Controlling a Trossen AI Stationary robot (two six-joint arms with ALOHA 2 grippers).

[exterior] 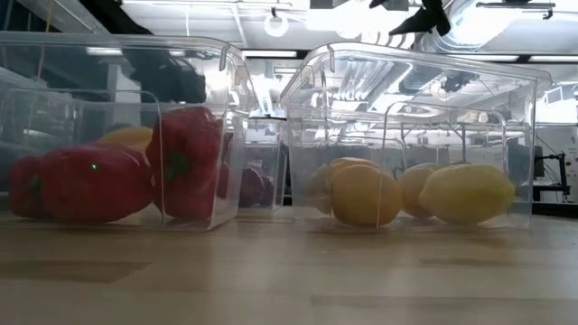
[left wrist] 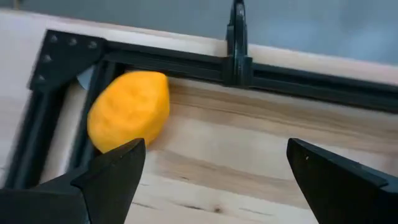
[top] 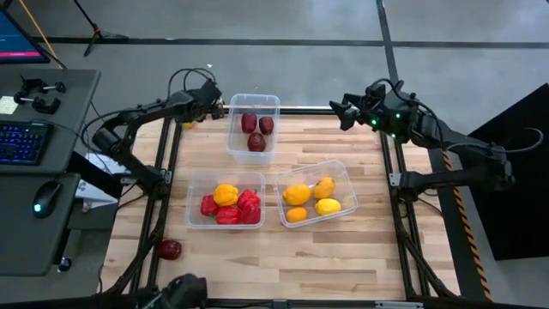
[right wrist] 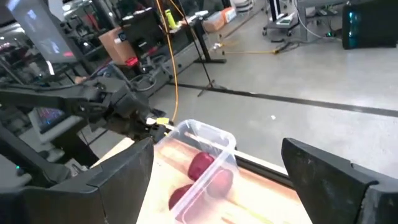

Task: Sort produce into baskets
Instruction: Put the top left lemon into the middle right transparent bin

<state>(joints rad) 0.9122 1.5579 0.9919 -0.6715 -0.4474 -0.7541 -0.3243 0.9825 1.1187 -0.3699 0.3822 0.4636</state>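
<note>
A yellow lemon-like piece (left wrist: 129,107) lies on the table in its far left corner, against the black frame; it shows small in the high view (top: 186,124). My left gripper (left wrist: 214,149) hovers open just beside it (top: 213,101), touching nothing. My right gripper (top: 343,112) is open and empty above the far edge (right wrist: 217,149). The far tub (top: 254,103) holds three maroon pieces. The near left tub (top: 196,180) holds red peppers and one orange piece. The near right tub (top: 339,169) holds yellow and orange pieces. A maroon piece (top: 168,249) lies loose near the left front.
A black metal frame (left wrist: 186,62) runs along the table's edges, with an upright post (left wrist: 237,37) at the far rail. A desk with a keyboard (top: 21,142) and mouse stands left of the table. Bare wood lies in front of the tubs (exterior: 289,271).
</note>
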